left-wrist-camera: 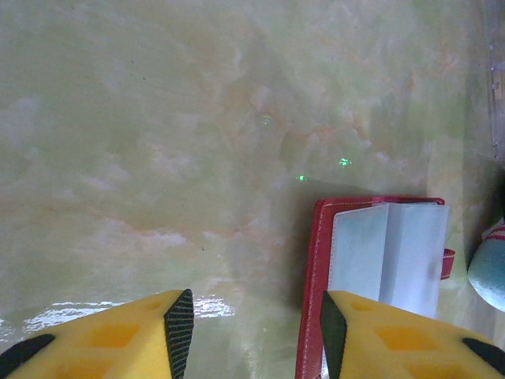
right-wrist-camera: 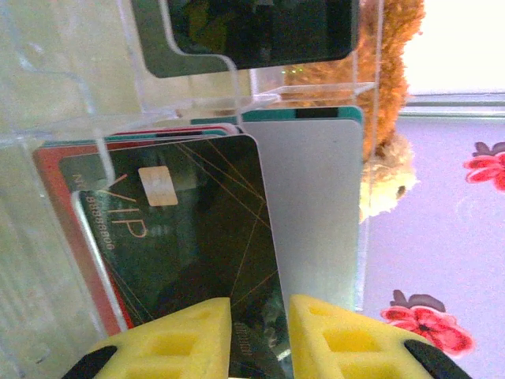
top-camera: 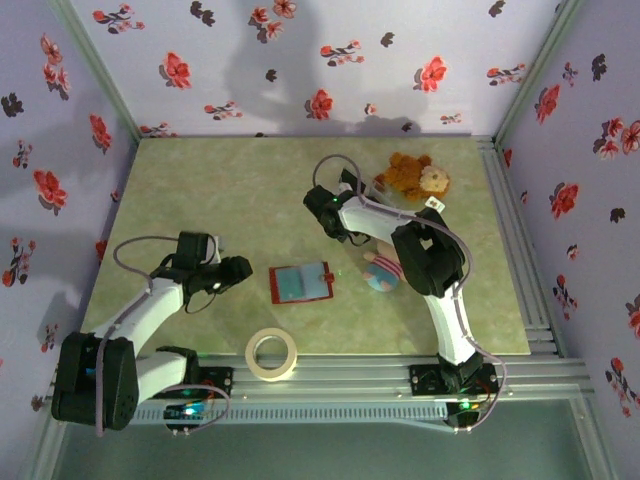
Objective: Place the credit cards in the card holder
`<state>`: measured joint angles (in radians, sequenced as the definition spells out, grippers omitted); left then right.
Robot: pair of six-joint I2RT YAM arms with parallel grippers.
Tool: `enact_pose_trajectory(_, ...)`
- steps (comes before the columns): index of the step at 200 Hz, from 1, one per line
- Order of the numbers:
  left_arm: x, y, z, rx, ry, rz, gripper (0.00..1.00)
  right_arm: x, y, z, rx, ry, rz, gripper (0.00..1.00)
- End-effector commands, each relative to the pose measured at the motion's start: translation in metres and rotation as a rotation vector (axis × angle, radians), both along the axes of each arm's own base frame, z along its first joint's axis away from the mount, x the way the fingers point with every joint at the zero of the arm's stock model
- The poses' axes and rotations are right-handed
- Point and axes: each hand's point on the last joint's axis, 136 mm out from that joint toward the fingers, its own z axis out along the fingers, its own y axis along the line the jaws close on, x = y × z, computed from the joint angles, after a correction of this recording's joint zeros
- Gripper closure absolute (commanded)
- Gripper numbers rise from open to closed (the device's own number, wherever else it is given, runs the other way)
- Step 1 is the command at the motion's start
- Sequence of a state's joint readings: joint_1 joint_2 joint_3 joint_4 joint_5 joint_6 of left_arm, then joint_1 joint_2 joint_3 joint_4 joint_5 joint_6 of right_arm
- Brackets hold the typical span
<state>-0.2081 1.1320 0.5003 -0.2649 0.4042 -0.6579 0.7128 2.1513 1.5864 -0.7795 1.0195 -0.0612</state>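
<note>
Tape lies nearest, a pale roll flat on the table, just on the near side of the wallet and slightly to its left. The left gripper hangs low just left of the wallet. Its yellow fingers are spread with bare table between them and hold nothing, and the right-hand finger sits over the wallet's near red edge. The wallet lies open and flat, red cover down and grey-teal pockets facing up. Just right of the wallet rests a round pink-and-blue toy.

Beyond the wallet the right arm reaches to a clear stand that holds the cards. A dark card marked VIP stands at the front, with a pale grey card beside it. Red and teal edges show behind them, and another dark card sits in a farther slot. The right gripper is at the stand, its fingers close on either side of the VIP card's edge. I cannot tell whether they actually pinch it. Farthest from the wallet, right behind the stand, sits a brown bear.
</note>
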Motion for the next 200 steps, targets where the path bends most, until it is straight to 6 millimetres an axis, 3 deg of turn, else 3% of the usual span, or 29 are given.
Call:
enact_pose_trajectory(1, -0.004, 0.001, -0.005, -0.002, 0.003, -0.013, 0.50, 0.002, -0.004, 0.011, -0.059, -0.051, -0.004, 0.77)
enact_pose_trajectory(56, -0.002, 0.001, -0.004, 0.003, 0.007, -0.019, 0.50, 0.001, -0.002, 0.016, -0.054, -0.055, -0.002, 0.86)
enact_pose_trajectory(138, -0.001, 0.000, -0.001, 0.001, 0.006, -0.021, 0.50, -0.021, 0.006, 0.023, 0.092, 0.014, -0.004, 0.94)
enact_pose_trajectory(148, -0.001, 0.000, -0.001, 0.006, 0.012, -0.027, 0.50, -0.023, 0.008, 0.024, 0.123, 0.029, -0.004, 0.89)
enact_pose_trajectory(168, -0.001, 0.000, -0.002, 0.002, 0.017, -0.023, 0.50, -0.019, 0.008, 0.030, 0.158, 0.017, -0.003, 0.64)
enact_pose_trajectory(200, 0.001, -0.002, 0.001, -0.004, 0.012, -0.025, 0.50, -0.012, 0.007, 0.012, 0.262, 0.067, -0.023, 0.54)
